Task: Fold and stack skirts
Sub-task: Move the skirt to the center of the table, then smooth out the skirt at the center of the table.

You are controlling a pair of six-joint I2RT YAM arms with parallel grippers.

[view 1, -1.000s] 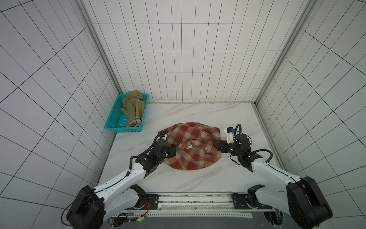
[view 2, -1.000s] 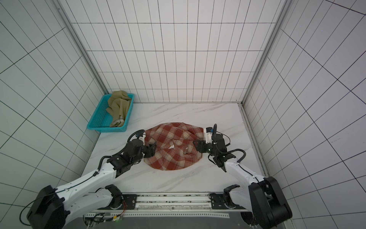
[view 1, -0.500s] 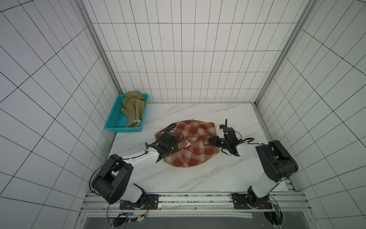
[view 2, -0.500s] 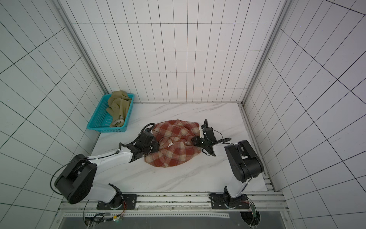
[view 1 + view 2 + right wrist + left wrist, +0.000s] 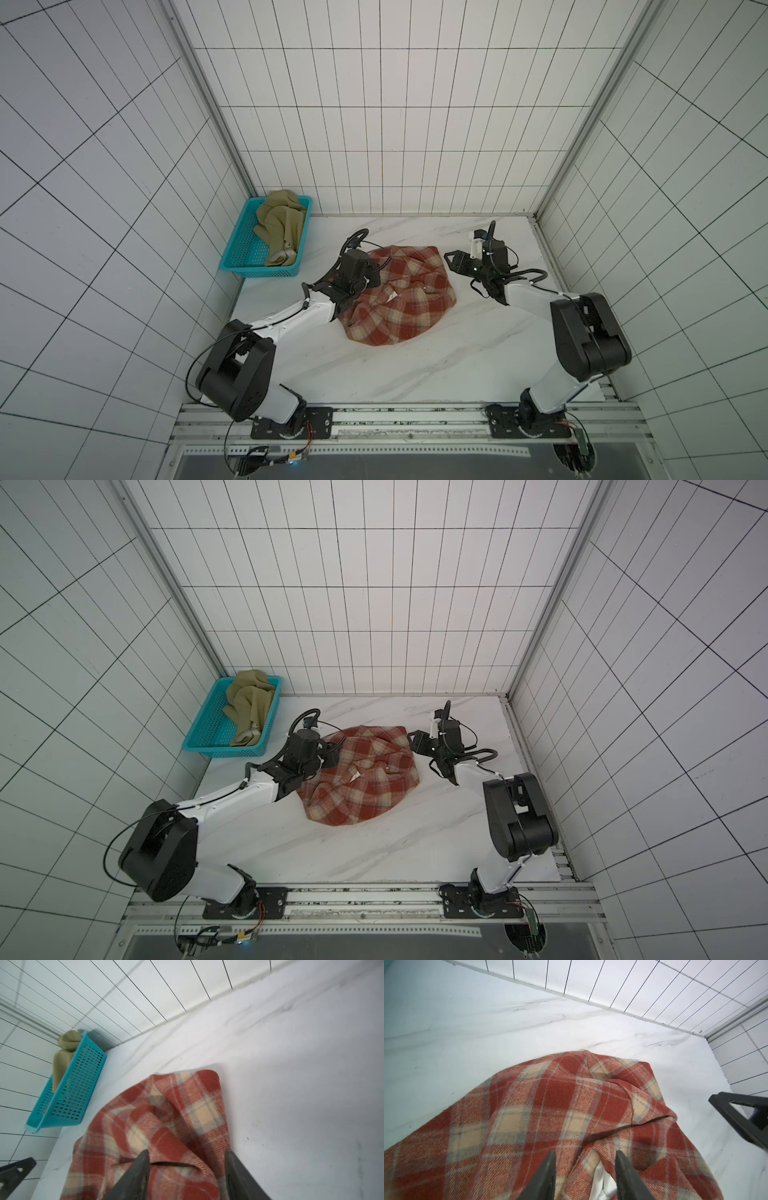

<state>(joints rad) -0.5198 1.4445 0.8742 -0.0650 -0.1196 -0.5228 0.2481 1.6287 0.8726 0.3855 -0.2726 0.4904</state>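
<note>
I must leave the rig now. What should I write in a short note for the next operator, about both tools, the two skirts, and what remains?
Left tool: fingers apart over the plaid skirt, on its basket side, with nothing between them.
Right tool: open and empty, just beside the skirt's opposite far corner.
Plaid skirt: rumpled heap in the middle of the table, pale lining showing, not neatly folded.
Olive skirt: bunched in the teal basket at the far left corner.
Done: nothing finished.
Left: fold the plaid skirt, take out and fold the olive one, stack both.
</note>
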